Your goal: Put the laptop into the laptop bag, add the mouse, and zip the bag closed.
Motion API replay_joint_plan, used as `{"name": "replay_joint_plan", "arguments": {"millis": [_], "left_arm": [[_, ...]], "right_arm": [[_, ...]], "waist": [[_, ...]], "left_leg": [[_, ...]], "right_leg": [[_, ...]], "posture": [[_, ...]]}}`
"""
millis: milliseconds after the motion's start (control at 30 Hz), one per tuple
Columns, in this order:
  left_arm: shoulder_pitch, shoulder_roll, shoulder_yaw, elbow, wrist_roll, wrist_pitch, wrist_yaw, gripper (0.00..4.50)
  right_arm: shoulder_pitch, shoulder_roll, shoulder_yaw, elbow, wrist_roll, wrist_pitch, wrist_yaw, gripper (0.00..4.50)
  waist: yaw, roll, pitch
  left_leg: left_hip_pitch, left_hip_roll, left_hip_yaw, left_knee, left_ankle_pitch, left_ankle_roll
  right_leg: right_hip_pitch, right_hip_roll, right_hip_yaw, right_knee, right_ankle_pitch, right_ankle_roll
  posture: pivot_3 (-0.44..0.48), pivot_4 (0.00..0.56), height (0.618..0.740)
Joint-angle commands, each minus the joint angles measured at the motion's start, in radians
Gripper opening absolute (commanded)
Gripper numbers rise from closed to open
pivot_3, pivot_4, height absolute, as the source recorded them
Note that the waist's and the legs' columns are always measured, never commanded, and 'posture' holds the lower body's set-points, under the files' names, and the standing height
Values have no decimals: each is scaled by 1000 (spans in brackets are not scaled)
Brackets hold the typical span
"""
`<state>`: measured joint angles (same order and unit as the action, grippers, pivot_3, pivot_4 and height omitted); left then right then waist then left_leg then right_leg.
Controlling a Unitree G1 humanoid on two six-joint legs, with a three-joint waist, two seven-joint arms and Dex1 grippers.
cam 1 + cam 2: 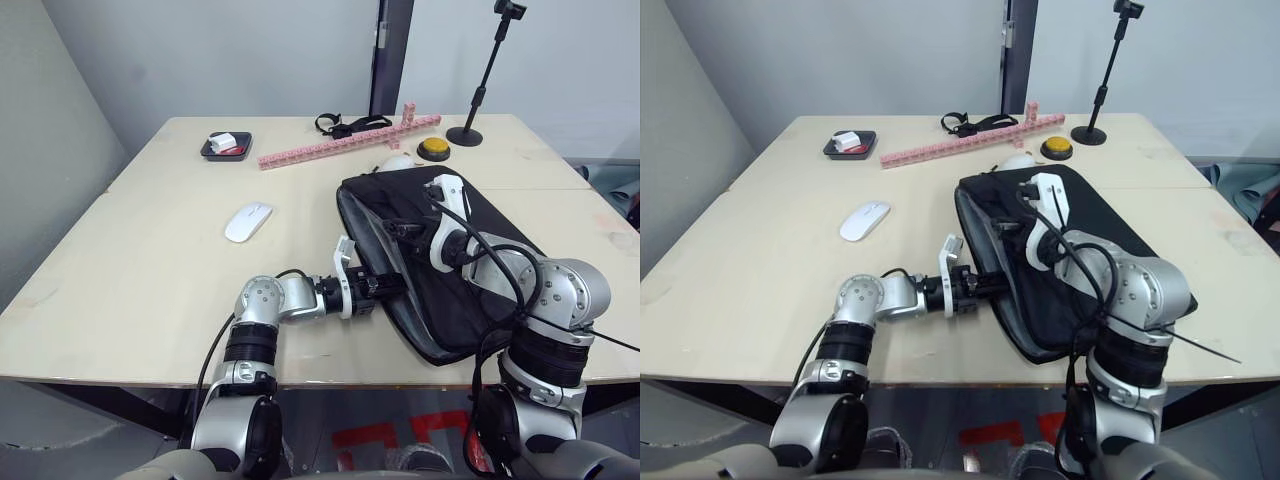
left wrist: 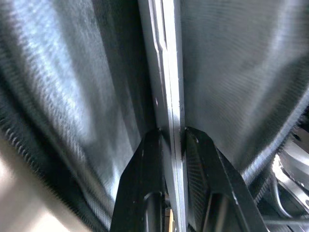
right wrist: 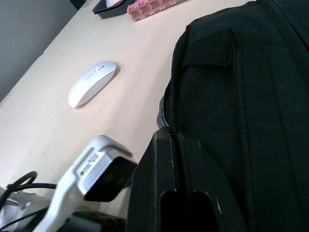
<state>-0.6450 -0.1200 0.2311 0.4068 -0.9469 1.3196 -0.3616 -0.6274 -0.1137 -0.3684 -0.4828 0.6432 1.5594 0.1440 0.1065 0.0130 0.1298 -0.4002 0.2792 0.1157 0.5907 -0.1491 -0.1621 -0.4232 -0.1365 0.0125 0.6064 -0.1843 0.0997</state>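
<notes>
- Laptop bag (image 1: 470, 265) lying flat on the right half of the table (image 1: 150, 270), open side facing left.
- Laptop (image 2: 170, 82) inside the bag, thin silver edge between grey lining on both sides.
- Left gripper (image 2: 170, 137) reaching into the bag's opening, fingers (image 2: 145, 159) pinching the laptop's edge.
- Right gripper (image 3: 179, 140) on top of the bag near its open edge, fingers pressed together on the upper flap at the zipper line.
- Mouse (image 1: 248, 221) alone on bare tabletop, well left of the bag.
- Black tray (image 1: 226, 146), pink block strip (image 1: 345, 142), yellow button (image 1: 434, 150) and black stand (image 1: 465, 135) along the far edge.
</notes>
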Motion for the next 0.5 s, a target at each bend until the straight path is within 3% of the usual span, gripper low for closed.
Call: {"name": "replay_joint_plan", "arguments": {"millis": [33, 500], "left_arm": [[-73, -51, -26, 24, -11, -31, -77, 149], [-111, -25, -100, 63, 80, -88, -189, 149]], "right_arm": [[-43, 31, 2, -61, 31, 11, 8, 0], [-41, 24, 3, -55, 12, -3, 10, 0]], "waist": [[0, 0, 0], [5, 0, 0]], "left_leg": [[0, 0, 0, 0, 0, 0], [0, 0, 0, 0, 1, -1]], "right_leg": [[0, 0, 0, 0, 0, 0], [0, 0, 1, 0, 2, 3]], "posture": [[0, 150, 740], [0, 150, 740]]}}
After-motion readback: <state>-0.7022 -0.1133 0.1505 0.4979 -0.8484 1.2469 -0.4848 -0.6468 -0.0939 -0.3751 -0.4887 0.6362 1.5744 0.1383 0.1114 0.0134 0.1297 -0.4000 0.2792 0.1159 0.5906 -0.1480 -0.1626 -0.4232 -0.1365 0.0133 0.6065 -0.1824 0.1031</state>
